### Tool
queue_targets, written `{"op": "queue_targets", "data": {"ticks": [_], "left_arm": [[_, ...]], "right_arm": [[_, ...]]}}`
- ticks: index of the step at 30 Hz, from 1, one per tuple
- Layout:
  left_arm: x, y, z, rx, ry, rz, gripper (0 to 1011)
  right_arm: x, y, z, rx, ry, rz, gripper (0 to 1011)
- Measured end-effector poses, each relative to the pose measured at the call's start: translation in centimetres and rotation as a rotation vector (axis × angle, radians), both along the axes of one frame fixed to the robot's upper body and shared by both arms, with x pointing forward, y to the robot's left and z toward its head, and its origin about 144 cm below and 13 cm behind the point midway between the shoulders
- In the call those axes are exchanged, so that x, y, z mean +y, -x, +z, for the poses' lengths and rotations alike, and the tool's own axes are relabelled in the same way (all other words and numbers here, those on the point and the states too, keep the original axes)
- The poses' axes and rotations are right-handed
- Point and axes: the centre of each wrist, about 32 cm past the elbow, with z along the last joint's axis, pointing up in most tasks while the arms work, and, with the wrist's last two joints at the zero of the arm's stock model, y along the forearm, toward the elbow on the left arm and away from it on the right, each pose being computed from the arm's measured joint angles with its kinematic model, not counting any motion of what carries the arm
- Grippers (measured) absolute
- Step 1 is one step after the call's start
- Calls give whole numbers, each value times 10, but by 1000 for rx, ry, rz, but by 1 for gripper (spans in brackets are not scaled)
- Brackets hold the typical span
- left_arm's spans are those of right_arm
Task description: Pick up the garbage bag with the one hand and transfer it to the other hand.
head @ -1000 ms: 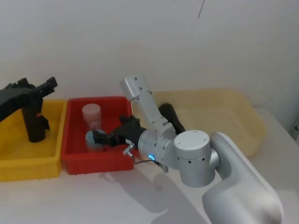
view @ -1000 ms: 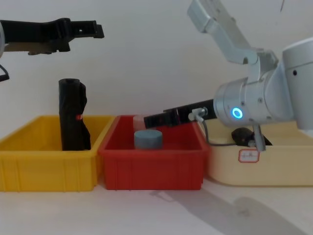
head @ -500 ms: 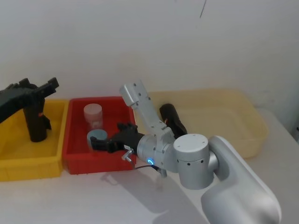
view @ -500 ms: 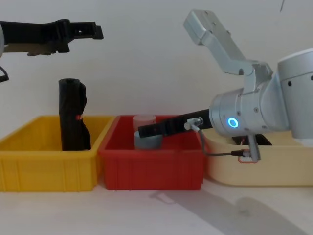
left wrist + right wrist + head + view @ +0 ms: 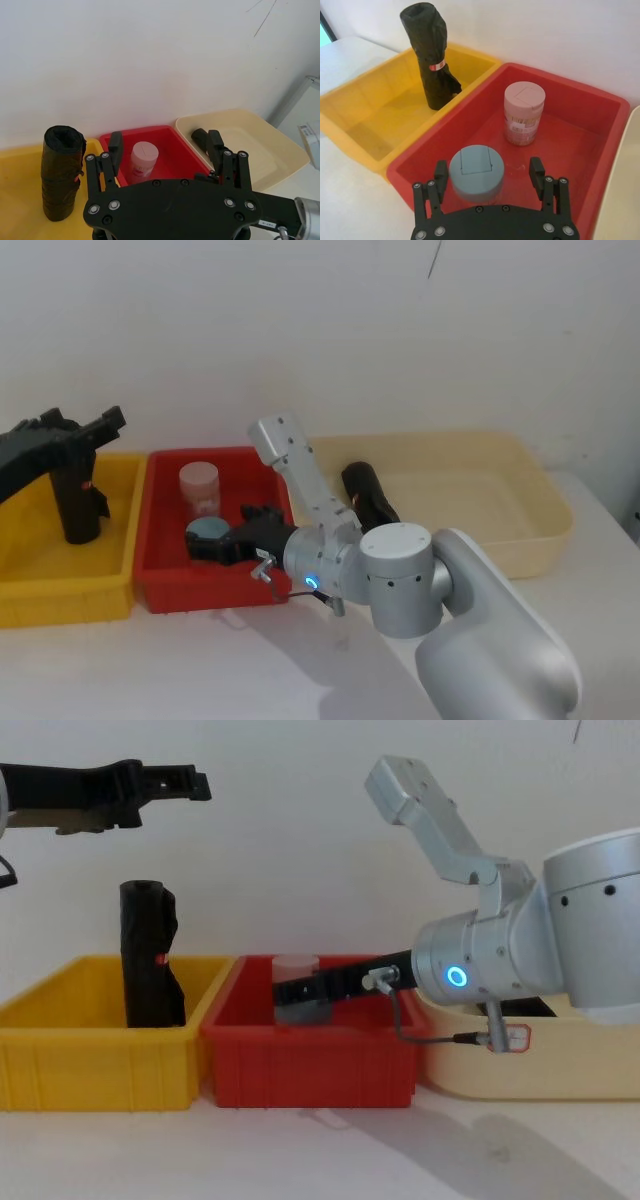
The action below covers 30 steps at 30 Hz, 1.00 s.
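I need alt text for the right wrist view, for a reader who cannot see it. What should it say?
The right gripper is open over a red bin, with a round blue-grey container seen between its fingers and a pink-capped jar farther in. Beside it, a yellow bin holds an upright black bundle with a red mark.

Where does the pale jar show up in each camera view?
Head view: the pale jar stands at the back of the red bin, behind the grey-blue tub.
Chest view: its top pokes up just behind the right gripper.
Left wrist view: seen past the left gripper, upright in the red bin.
Right wrist view: upright beyond the grey-blue tub.
Shared landmark: the red bin.
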Motion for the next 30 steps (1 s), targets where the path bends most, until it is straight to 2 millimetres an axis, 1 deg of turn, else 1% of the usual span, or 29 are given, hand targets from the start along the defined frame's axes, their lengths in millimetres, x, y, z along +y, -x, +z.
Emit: {"op": "queue_targets", "data": {"ticks": [19,23,26,27,28,29,30], "left_arm": [[0,0,0,0,0,0,1001],[0,0,0,0,0,0,1001],[0,0,0,0,0,0,1001],[0,0,0,0,0,0,1001],[0,0,0,0,0,0,1001],[0,0,0,0,0,0,1001],[0,0,0,0,0,0,1001]], "right_arm": [[4,-20,-12,38,-3,-19,1002],[4,-23,-13,40,-7,-19,945],[4,-24,-14,43,-9,-19,852],[4,-24,-14,43,-9,-19,852],[4,-25,-14,44,-10,-19,818],[4,-25,-14,44,-10,-18,763],[4,-26,-14,45,-10,-18,763]]}}
